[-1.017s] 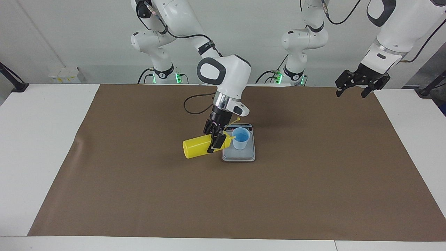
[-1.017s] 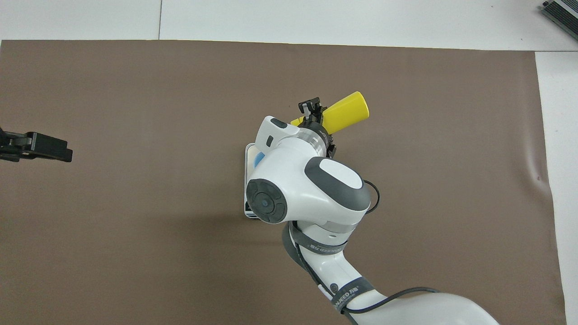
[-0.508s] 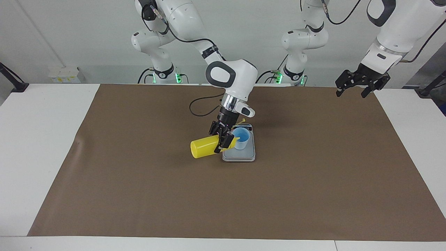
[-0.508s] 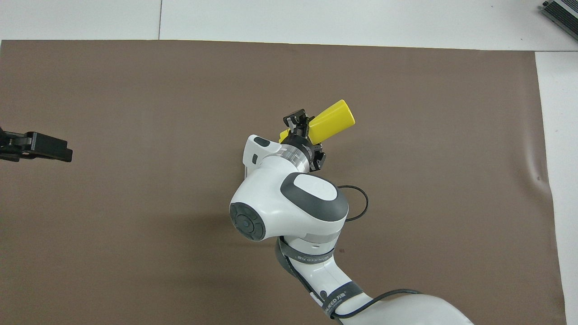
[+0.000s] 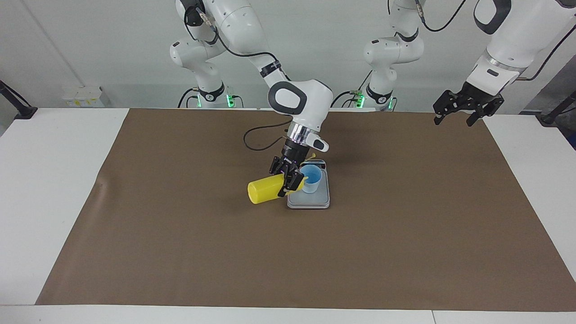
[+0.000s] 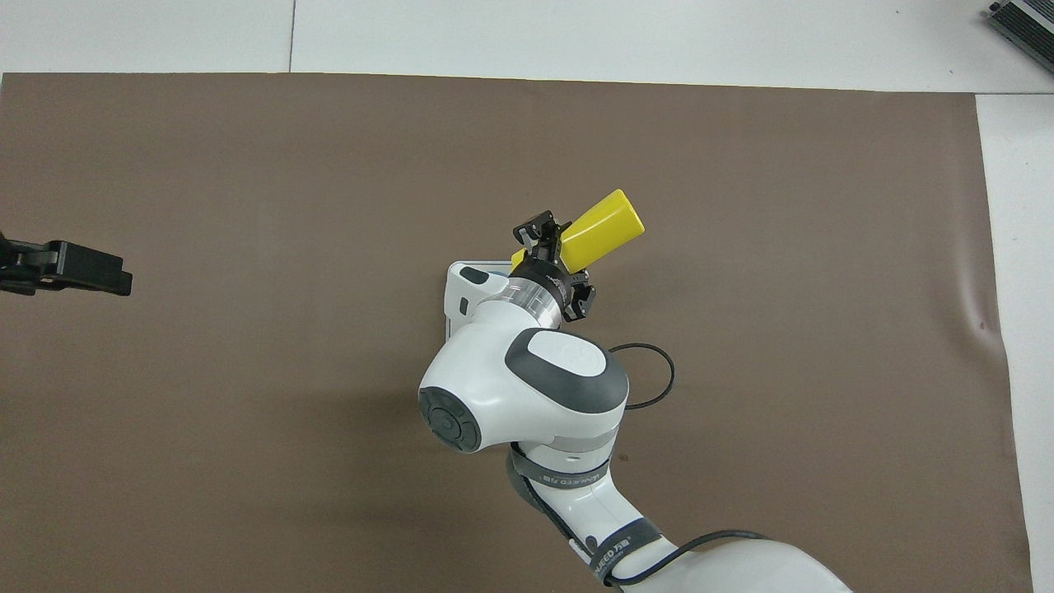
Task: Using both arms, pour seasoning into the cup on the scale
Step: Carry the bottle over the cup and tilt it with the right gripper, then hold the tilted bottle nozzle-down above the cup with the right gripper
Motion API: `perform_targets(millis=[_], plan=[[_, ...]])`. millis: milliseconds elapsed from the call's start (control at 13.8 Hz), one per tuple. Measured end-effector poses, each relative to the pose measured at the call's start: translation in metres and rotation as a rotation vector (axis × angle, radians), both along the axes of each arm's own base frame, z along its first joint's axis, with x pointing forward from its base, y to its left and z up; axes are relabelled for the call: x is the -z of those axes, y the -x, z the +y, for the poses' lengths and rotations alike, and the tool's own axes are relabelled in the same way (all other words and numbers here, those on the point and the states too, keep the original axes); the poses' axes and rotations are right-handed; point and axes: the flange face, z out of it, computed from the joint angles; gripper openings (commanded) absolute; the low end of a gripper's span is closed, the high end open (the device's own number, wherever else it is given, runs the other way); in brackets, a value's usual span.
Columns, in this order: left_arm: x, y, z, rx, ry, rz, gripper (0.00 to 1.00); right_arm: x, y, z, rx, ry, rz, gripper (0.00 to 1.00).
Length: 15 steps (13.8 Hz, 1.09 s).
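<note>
My right gripper (image 5: 288,180) is shut on the neck end of the yellow seasoning bottle (image 5: 263,191). It holds the bottle tipped on its side above the mat, with the cone tip at the rim of the pale blue cup (image 5: 312,179). The cup stands upright on the silver-grey scale (image 5: 310,201). In the overhead view the right gripper (image 6: 547,236) and the bottle (image 6: 607,226) show, while the right arm hides the cup and most of the scale. My left gripper (image 5: 463,111) waits open and empty above the mat's edge at the left arm's end, and also shows in the overhead view (image 6: 70,268).
A brown mat (image 5: 180,252) covers most of the white table (image 5: 54,180). A black cable (image 5: 254,139) loops from the right arm over the mat, nearer to the robots than the scale.
The right arm has moved the bottle a little toward the scale, so its tip is closer over the cup's rim. The left arm has not moved.
</note>
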Motion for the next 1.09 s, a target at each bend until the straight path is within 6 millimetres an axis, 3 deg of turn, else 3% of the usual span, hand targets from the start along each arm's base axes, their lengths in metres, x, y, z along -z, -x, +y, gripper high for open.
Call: perform_targets(millis=[726, 1090], plan=[[0.0, 0.0, 0.0, 0.0, 0.0, 0.0, 1.0, -0.003, 0.0, 0.001, -0.009, -0.008, -0.005, 0.0], [0.0, 0.0, 0.0, 0.0, 0.0, 0.0, 1.0, -0.019, -0.006, -0.003, -0.012, -0.092, -0.011, 0.0]])
